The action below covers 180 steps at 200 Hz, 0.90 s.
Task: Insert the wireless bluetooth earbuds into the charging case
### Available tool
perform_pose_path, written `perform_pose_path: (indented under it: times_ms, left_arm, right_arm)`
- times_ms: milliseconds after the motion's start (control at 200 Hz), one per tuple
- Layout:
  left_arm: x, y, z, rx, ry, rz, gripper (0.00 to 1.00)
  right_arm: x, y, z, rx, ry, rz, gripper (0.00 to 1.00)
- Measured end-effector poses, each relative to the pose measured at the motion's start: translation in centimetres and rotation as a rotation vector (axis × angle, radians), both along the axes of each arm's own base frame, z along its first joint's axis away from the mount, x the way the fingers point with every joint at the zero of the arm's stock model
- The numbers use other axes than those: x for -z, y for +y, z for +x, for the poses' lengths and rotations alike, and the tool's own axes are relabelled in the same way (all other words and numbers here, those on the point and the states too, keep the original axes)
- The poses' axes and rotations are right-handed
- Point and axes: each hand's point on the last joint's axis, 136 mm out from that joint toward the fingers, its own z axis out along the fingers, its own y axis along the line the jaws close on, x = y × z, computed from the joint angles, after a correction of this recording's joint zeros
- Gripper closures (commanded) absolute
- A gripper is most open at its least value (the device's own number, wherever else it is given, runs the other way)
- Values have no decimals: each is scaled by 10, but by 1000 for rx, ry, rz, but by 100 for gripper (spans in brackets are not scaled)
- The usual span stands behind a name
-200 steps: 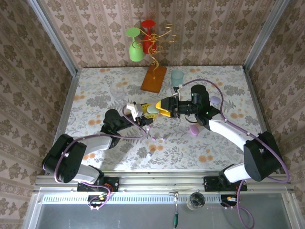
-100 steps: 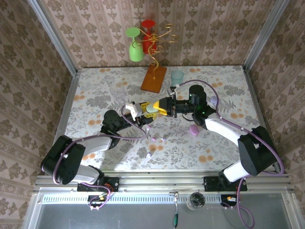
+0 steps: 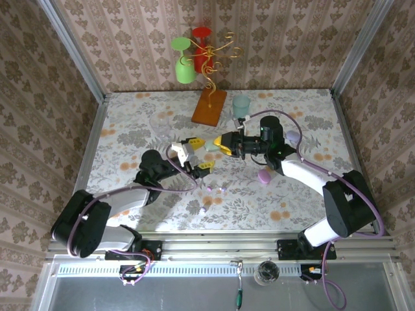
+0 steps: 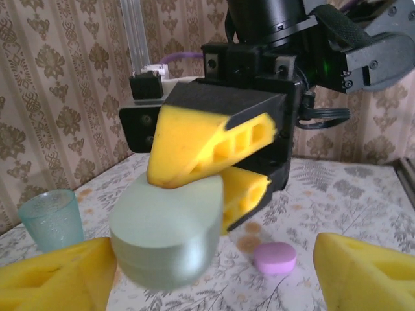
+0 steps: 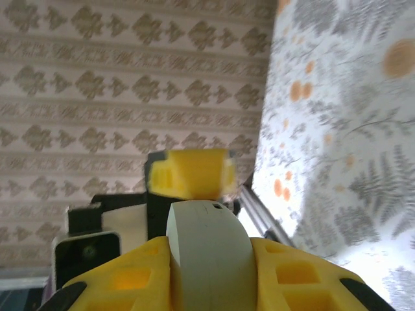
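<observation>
**Top external camera:** The right gripper (image 3: 222, 145) pinches a pale green charging case (image 3: 208, 148) in the air over the middle of the table (image 3: 130, 123). It has just taken the case from the left gripper (image 3: 200, 154), whose yellow fingers stand spread to either side of it. The earbuds (image 3: 209, 188), tiny pastel buds, lie loose on the table toward its near edge, well apart from the case. A pink case (image 3: 264, 176) sits under the right arm.

**Left wrist camera:** The right gripper (image 4: 191, 201) clamps the charging case (image 4: 162, 240) flat between its two fingers, one above and one below. The rounded front is left bare toward the left gripper (image 4: 211, 278), whose pads stand wide apart at the lower corners. The seam looks closed, so the hold is probably meant to steady the body while the lid is opened. A teal cup (image 4: 50, 217) and the pink case (image 4: 275, 257) stand on the table behind.

**Right wrist camera:** The right gripper (image 5: 207, 275) is pressed against both sides of the charging case (image 5: 206, 236). One of the left gripper's fingers (image 5: 189, 173) sits just beyond its far edge, though whether it touches the case cannot be told.
</observation>
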Motion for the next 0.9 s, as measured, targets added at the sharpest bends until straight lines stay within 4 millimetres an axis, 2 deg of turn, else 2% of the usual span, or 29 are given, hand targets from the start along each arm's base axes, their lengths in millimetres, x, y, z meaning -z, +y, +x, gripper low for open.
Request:
perform_pose_path:
  times_ms: [165,295,395,550,735,900]
  left_arm:
    - [16,3,-11,2,23,109,0]
    - [36,4,-16,-4,57,193,0]
    - [50,7,-13,-36,87,240,0]
    - [61,8,-11,-70,104,284,0]
    - [65,11,-7,-101,115,304,0]
    - [65,12,-5,-112,112,305,0]
  right_arm:
    - [34,-34,22,133,47,-82,88]
    - [61,-55,42,226,59,-156,88]
    - [93,-67,57,279,97,-217,88]
    - [135,-73,79,323,148,-294,87]
    - [157,-76,107,367,143,-359,86]
    - [180,-77,123,374,154,-405,84]
